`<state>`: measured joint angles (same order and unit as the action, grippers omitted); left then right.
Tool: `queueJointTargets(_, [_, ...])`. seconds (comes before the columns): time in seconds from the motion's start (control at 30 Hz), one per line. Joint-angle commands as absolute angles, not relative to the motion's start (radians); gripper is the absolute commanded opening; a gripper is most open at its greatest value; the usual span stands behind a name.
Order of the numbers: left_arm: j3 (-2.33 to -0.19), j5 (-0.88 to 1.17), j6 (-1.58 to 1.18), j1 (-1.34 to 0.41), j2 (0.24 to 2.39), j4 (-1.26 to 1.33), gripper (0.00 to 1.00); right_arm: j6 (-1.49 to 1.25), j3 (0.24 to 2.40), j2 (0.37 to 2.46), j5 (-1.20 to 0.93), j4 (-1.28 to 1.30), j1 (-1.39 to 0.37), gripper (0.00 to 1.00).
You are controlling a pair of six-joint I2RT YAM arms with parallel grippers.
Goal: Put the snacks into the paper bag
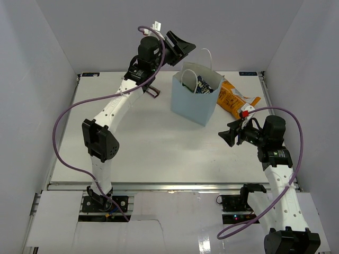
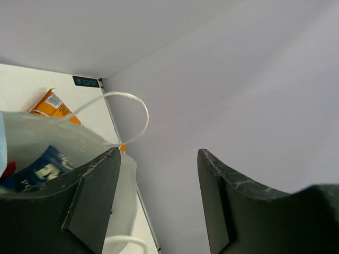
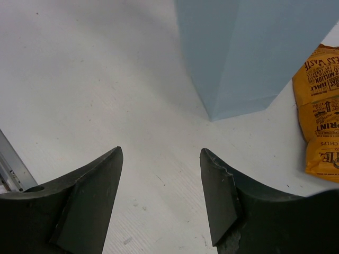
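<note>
The light-blue paper bag [image 1: 195,100] stands upright at the back middle of the table, with white cord handles [image 1: 207,58]. A blue-white packet [image 1: 203,84] lies inside it, also in the left wrist view [image 2: 37,172]. The large orange bag [image 1: 233,98] lies on the table right of the paper bag, and shows in the right wrist view [image 3: 320,127]. My left gripper [image 1: 181,48] is open and empty, raised above the bag's back left rim. My right gripper [image 1: 229,135] is open and empty, raised over the table right of the bag's front corner [image 3: 214,114]. The other snacks are hidden.
White enclosure walls [image 1: 32,79] close in left, right and back. The table's metal front rail [image 1: 159,185] runs across the near edge. The left arm's purple cable [image 1: 69,114] loops over the left part of the table.
</note>
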<state>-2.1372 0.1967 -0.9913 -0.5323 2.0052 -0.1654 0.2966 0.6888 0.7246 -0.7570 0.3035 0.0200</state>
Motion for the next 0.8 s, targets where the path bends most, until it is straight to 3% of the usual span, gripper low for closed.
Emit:
queueJointTargets(0.0, [-2.195,0.236,-0.965,-0.535,1.974,-0.155,0.7,0.301,0.686,0.709,-0.756,0.256,0.04,0.66])
queueJointTargets(0.17, [-2.247,0.27,-0.847,-0.535,1.936,-0.161,0.71,0.29,0.699,0.729,-0.732,0.259,0.067,0.66])
queueJointTargets(0.27, [-2.197,0.278,-0.637,-0.535,1.826,-0.186,0.73,0.279,0.739,0.762,-0.674,0.27,0.083,0.66])
queueJointTargets(0.37, [-1.938,0.224,-0.423,-0.535,1.594,-0.178,0.8,0.285,0.81,0.831,-0.58,0.294,0.094,0.68])
queueJointTargets(0.53, [-1.275,0.074,-0.227,-0.531,1.138,-0.126,0.91,0.368,0.966,1.088,-0.456,0.328,0.101,0.73])
queueJointTargets(0.77, [-0.875,0.019,-0.141,-0.526,0.824,-0.169,0.95,0.41,1.226,1.391,-0.399,0.354,0.101,0.78])
